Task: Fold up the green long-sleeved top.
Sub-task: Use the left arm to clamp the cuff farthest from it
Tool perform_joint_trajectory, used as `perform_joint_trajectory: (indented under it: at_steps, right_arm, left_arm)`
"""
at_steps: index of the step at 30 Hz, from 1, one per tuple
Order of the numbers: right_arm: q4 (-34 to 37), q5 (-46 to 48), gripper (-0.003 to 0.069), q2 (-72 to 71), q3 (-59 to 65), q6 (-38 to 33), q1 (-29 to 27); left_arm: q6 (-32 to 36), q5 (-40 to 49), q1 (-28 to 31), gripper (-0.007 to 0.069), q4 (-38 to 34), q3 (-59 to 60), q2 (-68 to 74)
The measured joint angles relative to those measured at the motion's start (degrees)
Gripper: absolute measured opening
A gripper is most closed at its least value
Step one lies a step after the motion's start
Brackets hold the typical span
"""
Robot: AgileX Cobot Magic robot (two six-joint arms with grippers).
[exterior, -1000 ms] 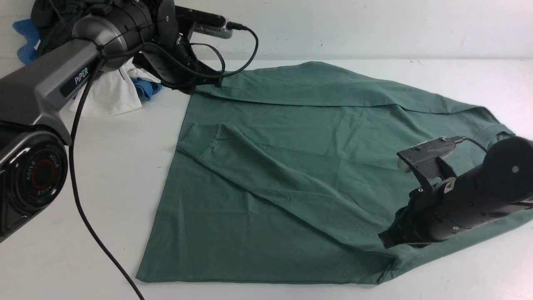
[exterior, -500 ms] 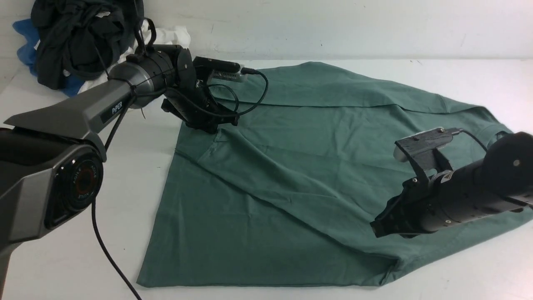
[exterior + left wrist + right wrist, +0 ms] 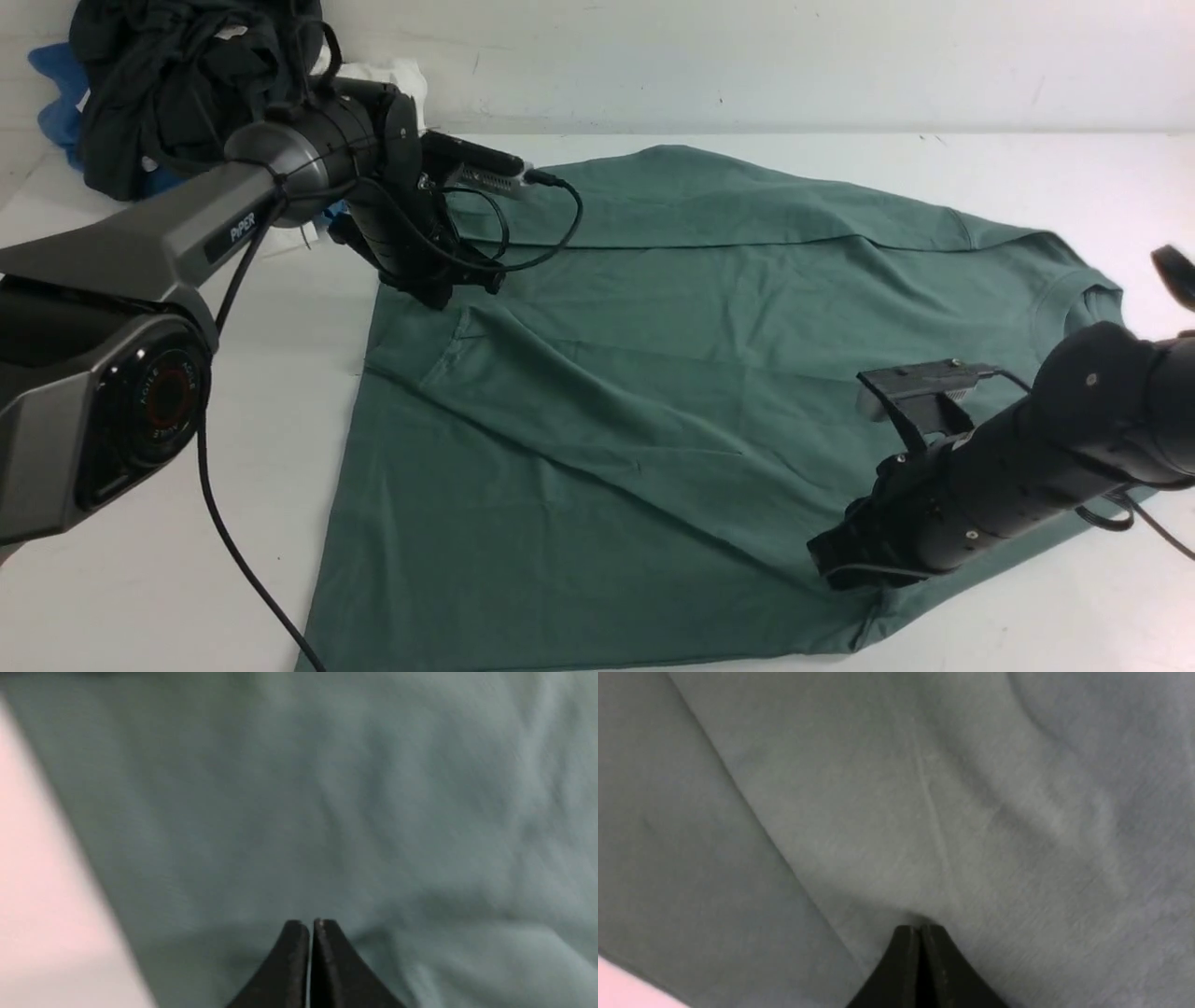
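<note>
The sage-green cotton long-sleeved top (image 3: 653, 373) lay flat on the white worktop (image 3: 1074, 635), sleeves turned in over its body. The left claw (image 3: 441, 299) sat at the top's far left corner and the right claw (image 3: 823, 565) at its near right edge. Both were closed tight, only the left seemingly pinching thin cloth. Lifting both points together and level, with the cloth taut, would probably fold cleanest. The grey left arm (image 3: 168, 243) read "PiPER"; the top showed no writing.
</note>
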Motion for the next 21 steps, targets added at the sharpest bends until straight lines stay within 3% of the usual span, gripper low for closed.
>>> perform_joint_trajectory:
  at_steps: [5,14,17,21]
  right_arm:
    - [1.5,2.9,-0.001,0.1,0.0,-0.1,0.0]
    - [2.8,8.6,-0.001,0.3,0.0,-1.9,0.0]
    - [2.8,8.9,-0.001,0.3,0.0,-2.4,0.0]
    - [3.3,8.9,-0.001,0.3,0.0,-4.7,0.0]
  left_arm:
    - [-2.0,-7.3,4.9,0.0083,-5.9,-3.2,-0.1]
    - [1.1,-14.8,8.3,0.0399,-15.2,-5.1,5.7]
    - [1.5,-19.1,8.2,0.0427,-15.7,-5.1,7.5]
    - [1.4,-28.8,7.5,0.0386,-18.7,-5.1,10.2]
